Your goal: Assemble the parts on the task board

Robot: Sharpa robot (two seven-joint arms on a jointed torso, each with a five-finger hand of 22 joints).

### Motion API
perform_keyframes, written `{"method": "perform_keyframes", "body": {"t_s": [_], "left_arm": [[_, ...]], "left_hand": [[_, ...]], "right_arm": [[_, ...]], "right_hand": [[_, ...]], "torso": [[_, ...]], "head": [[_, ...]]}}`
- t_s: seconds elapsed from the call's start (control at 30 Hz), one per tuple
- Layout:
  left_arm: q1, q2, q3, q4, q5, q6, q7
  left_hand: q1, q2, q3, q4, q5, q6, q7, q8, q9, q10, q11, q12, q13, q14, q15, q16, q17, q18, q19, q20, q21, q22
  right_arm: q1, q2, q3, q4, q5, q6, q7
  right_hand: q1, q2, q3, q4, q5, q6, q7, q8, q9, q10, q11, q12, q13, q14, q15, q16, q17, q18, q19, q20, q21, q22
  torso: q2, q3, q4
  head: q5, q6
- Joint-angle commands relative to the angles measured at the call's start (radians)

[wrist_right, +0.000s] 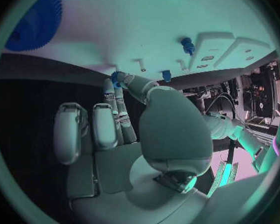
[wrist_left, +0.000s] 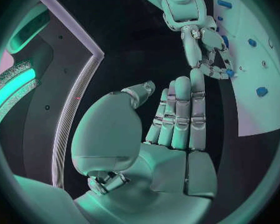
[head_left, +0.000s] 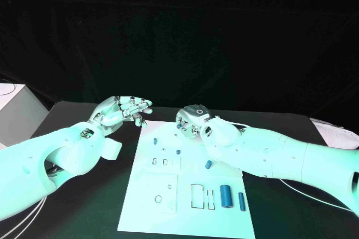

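Observation:
The white task board [head_left: 150,208] lies in the middle of the black table. My right hand [head_left: 196,120] hovers over the board's far edge, fingers curled, and pinches a small blue part [wrist_right: 117,78] between thumb and a fingertip; the same part [wrist_left: 229,72] appears in the left wrist view. My left hand [head_left: 123,110] is raised just off the board's far left corner, fingers straight [wrist_left: 180,112] and holding nothing. Small blue pegs [head_left: 155,141] [head_left: 178,151] stand on the board's far half, another blue piece [head_left: 209,164] lies mid-board, and blue cylinders [head_left: 225,196] [head_left: 242,201] lie near the right front.
A blue gear [wrist_right: 34,22] lies on the board [wrist_right: 115,30] in the right wrist view, with a blue peg [wrist_right: 187,46] beside raised white blocks. A white box [head_left: 15,112] stands at the table's left edge. Cables trail off the table at the right.

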Motion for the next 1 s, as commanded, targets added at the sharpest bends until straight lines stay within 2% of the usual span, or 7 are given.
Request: {"method": "perform_keyframes", "body": {"t_s": [0.03, 0.53, 0.7, 0.83, 0.9, 0.93, 1.0], "left_arm": [[0.001, 0.001, 0.001, 0.003, -0.006, 0.019, 0.002], [0.002, 0.0, 0.001, 0.003, -0.006, 0.019, 0.001], [0.002, 0.0, 0.001, 0.003, -0.006, 0.019, 0.0], [0.002, -0.001, 0.001, 0.002, -0.006, 0.019, -0.001], [0.002, -0.001, 0.001, 0.001, -0.006, 0.019, -0.001], [0.002, -0.001, 0.001, 0.0, -0.006, 0.019, -0.001], [0.002, -0.002, 0.001, -0.001, -0.006, 0.019, -0.001]], "left_hand": [[0.006, 0.004, 0.001, -0.001, -0.005, -0.008, -0.002, -0.005, 0.001, -0.005, 0.0, 0.004, 0.001, -0.008, -0.003, 0.005, 0.001, 0.004, -0.007, 0.003, 0.003, 0.001], [0.007, 0.004, 0.001, -0.001, -0.005, -0.009, -0.001, -0.005, 0.002, -0.006, 0.0, 0.005, 0.002, -0.008, -0.002, 0.006, 0.001, 0.004, -0.008, 0.004, 0.005, 0.002], [0.007, 0.004, 0.001, -0.001, -0.005, -0.009, -0.001, -0.005, 0.002, -0.006, 0.0, 0.005, 0.002, -0.008, -0.002, 0.006, 0.001, 0.004, -0.008, 0.004, 0.005, 0.002], [0.007, 0.004, 0.001, -0.001, -0.005, -0.009, -0.001, -0.005, 0.002, -0.007, 0.001, 0.005, 0.002, -0.009, -0.002, 0.006, 0.002, 0.004, -0.008, 0.004, 0.005, 0.002], [0.007, 0.004, 0.001, -0.001, -0.005, -0.009, -0.001, -0.005, 0.002, -0.007, 0.001, 0.005, 0.002, -0.009, -0.002, 0.006, 0.002, 0.004, -0.008, 0.004, 0.005, 0.002], [0.007, 0.004, 0.001, -0.001, -0.005, -0.009, -0.001, -0.005, 0.002, -0.007, 0.001, 0.005, 0.002, -0.009, -0.002, 0.006, 0.002, 0.004, -0.008, 0.004, 0.005, 0.002], [0.007, 0.004, 0.001, -0.001, -0.005, -0.009, -0.001, -0.005, 0.002, -0.007, 0.001, 0.005, 0.002, -0.009, -0.002, 0.006, 0.002, 0.004, -0.008, 0.004, 0.005, 0.002]], "right_arm": [[-0.001, 0.003, 0.0, -0.009, -0.005, 0.023, 0.005], [-0.001, 0.015, 0.0, -0.025, 0.006, 0.035, 0.013], [-0.001, 0.015, 0.0, -0.028, 0.012, 0.02, 0.019], [0.0, 0.013, -0.001, -0.028, 0.018, 0.007, 0.032], [0.0, 0.011, -0.001, -0.026, 0.019, 0.001, 0.037], [0.0, 0.01, -0.001, -0.025, 0.02, -0.001, 0.039], [0.0, 0.004, -0.001, -0.019, 0.021, -0.005, 0.043]], "right_hand": [[-0.004, 0.005, 0.001, -0.002, 0.001, -0.004, 0.003, -0.002, -0.002, 0.005, -0.011, -0.003, 0.026, 0.021, -0.001, -0.004, -0.001, -0.008, 0.001, 0.002, -0.002, -0.002], [-0.024, -0.015, 0.002, 0.009, -0.013, -0.029, 0.011, -0.015, 0.003, -0.033, -0.001, -0.004, 0.023, 0.014, 0.008, -0.016, -0.025, -0.004, -0.01, 0.009, -0.018, -0.02], [-0.045, -0.048, 0.001, 0.024, -0.062, -0.071, 0.029, -0.042, 0.0, -0.116, 0.02, -0.005, 0.003, -0.01, 0.025, -0.066, -0.105, 0.014, -0.052, 0.024, -0.093, -0.116], [-0.042, -0.073, -0.06, 0.038, -0.052, -0.13, 0.029, -0.081, -0.01, -0.198, 0.027, -0.003, -0.013, -0.041, 0.031, -0.143, -0.212, 0.04, -0.103, 0.032, -0.207, -0.25], [-0.017, -0.067, -0.139, 0.046, -0.052, -0.158, 0.015, -0.101, -0.018, -0.234, 0.026, -0.002, -0.018, -0.045, 0.03, -0.174, -0.25, 0.052, -0.123, 0.031, -0.272, -0.319], [0.017, -0.043, -0.218, 0.062, -0.049, -0.158, 0.014, -0.107, -0.021, -0.239, 0.027, 0.004, -0.016, -0.041, 0.032, -0.183, -0.262, 0.054, -0.118, 0.03, -0.293, -0.334], [0.026, -0.044, -0.252, 0.07, -0.05, -0.167, 0.007, -0.115, -0.026, -0.248, 0.028, -0.001, -0.016, -0.042, 0.03, -0.19, -0.271, 0.054, -0.117, 0.032, -0.306, -0.345]], "torso": [[0.001, 0.0002, 0.0019], [0.001, -0.0008, -0.0001], [0.001, -0.0009, 0.0005], [0.001, -0.0008, -0.0004], [0.001, -0.0009, -0.0008], [0.001, -0.0009, -0.0011], [0.001, -0.0003, -0.0024]], "head": [[0.0, -0.002], [0.006, -0.004], [0.005, -0.004], [0.006, -0.003], [0.007, -0.003], [0.007, -0.002], [0.008, -0.001]]}}
